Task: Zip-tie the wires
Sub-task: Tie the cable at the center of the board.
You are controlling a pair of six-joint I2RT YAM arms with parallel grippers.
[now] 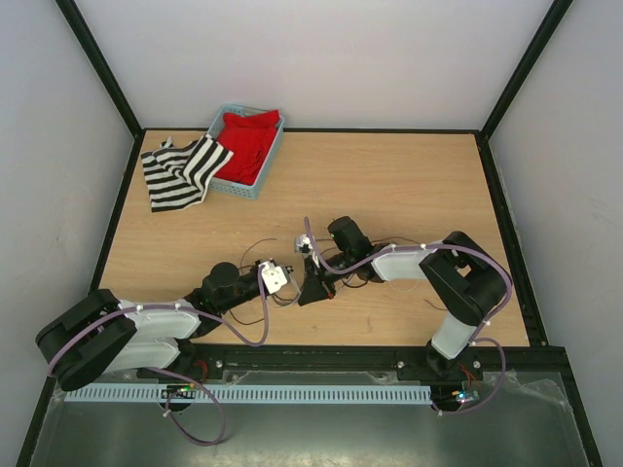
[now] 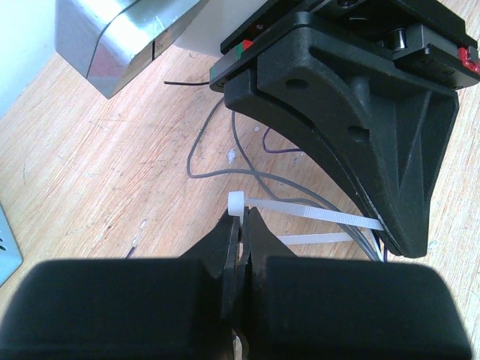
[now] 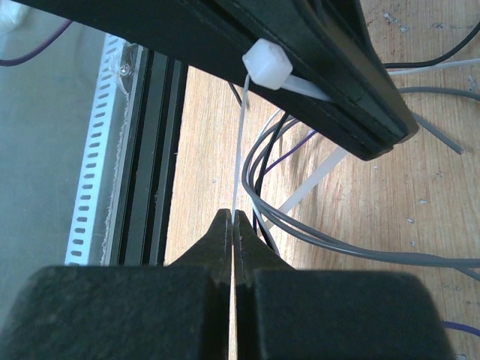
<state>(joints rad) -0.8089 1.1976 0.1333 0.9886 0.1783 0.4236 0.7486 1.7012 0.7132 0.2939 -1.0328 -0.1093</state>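
Wires [image 3: 352, 247] cross zip tie [image 3: 268, 66]; left end effector [image 2: 241, 225], right end effector [image 3: 234, 225] pinch it.

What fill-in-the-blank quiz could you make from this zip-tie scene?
1. The left tool and right tool are both shut on the white ____.
2. The fabric inside the blue basket is ____.
3. The striped cloth beside the basket is black and ____.
Missing words: zip tie; red; white.
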